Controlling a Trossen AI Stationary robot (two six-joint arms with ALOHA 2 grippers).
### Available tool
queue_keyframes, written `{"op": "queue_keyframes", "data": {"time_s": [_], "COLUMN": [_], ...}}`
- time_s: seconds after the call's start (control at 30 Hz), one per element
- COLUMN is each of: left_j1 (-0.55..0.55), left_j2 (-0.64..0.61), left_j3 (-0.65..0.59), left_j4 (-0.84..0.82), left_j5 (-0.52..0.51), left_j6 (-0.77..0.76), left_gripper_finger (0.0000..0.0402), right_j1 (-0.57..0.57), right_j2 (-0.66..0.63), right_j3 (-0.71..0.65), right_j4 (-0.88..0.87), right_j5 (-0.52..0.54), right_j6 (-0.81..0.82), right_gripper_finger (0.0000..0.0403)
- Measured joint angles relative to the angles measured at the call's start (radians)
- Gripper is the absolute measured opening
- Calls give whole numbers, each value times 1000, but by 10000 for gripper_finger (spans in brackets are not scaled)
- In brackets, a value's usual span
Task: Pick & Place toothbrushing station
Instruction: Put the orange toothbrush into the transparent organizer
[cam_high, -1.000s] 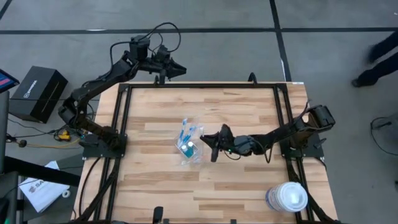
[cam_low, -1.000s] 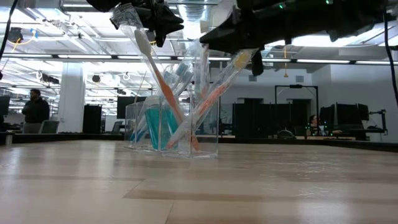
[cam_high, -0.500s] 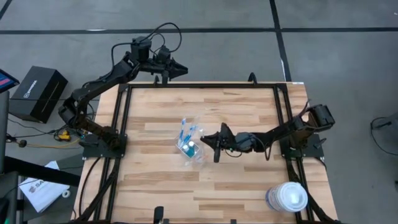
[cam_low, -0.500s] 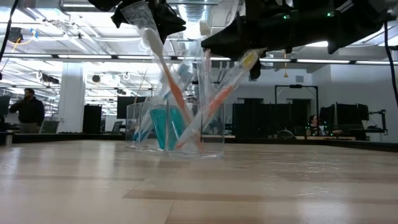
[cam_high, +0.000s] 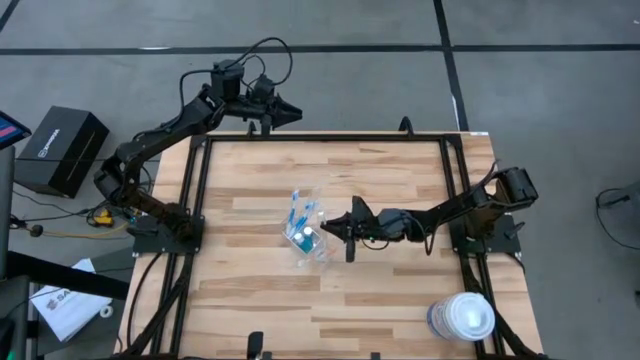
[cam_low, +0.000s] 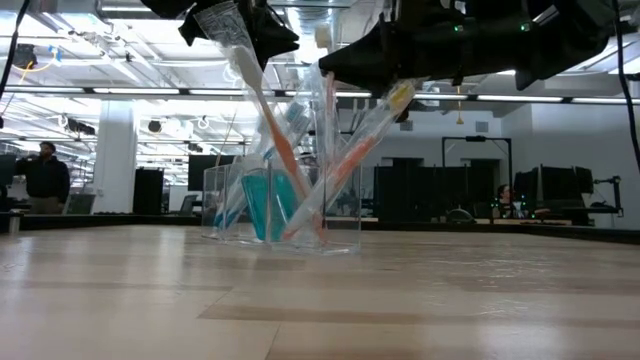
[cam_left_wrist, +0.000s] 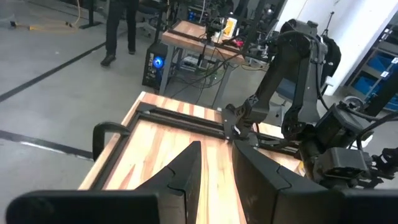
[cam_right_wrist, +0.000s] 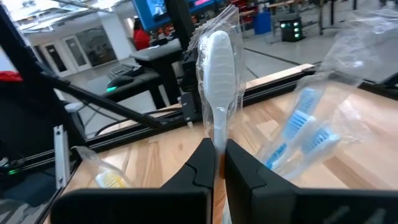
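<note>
1. Since a second ago, your right tool (cam_high: 338, 227) has backed slightly toward its own base, and the clear plastic cup (cam_low: 310, 215) has slid a little with it across the table (cam_high: 400, 180).
2. Your right tool is pressed together, pinching a wrapped white toothbrush (cam_right_wrist: 217, 68) by its neck, the head pointing up.
3. The cup stands upright near the table's middle, holding blue, white and orange toothbrushes (cam_low: 285, 150) and a teal tube (cam_low: 260, 200).
4. Your left tool (cam_left_wrist: 214, 180) waits above the table's far edge, fingers slightly apart, gripping nothing.
5. A white-lidded tub (cam_high: 462, 316) sits at the near right corner.
</note>
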Motion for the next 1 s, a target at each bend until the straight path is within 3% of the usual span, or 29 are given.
{"op": "queue_keyframes", "data": {"time_s": [0.27, 0.5, 1.0], "left_j1": [-3, -19, -27], "left_j2": [0, 0, 0], "left_j3": [-88, -153, -154], "left_j4": [6, 57, 141], "left_j5": [1, 1, 2], "left_j6": [21, 22, -12], "left_gripper_finger": [85, 85, 85], "right_j1": [-30, -34, -48], "right_j2": [0, 0, 0], "right_j3": [0, -32, -86], "right_j4": [-14, -47, 14], "right_j5": [-96, -104, -149], "right_j6": [-15, -15, 3], "right_gripper_finger": [5, 5, 7]}}
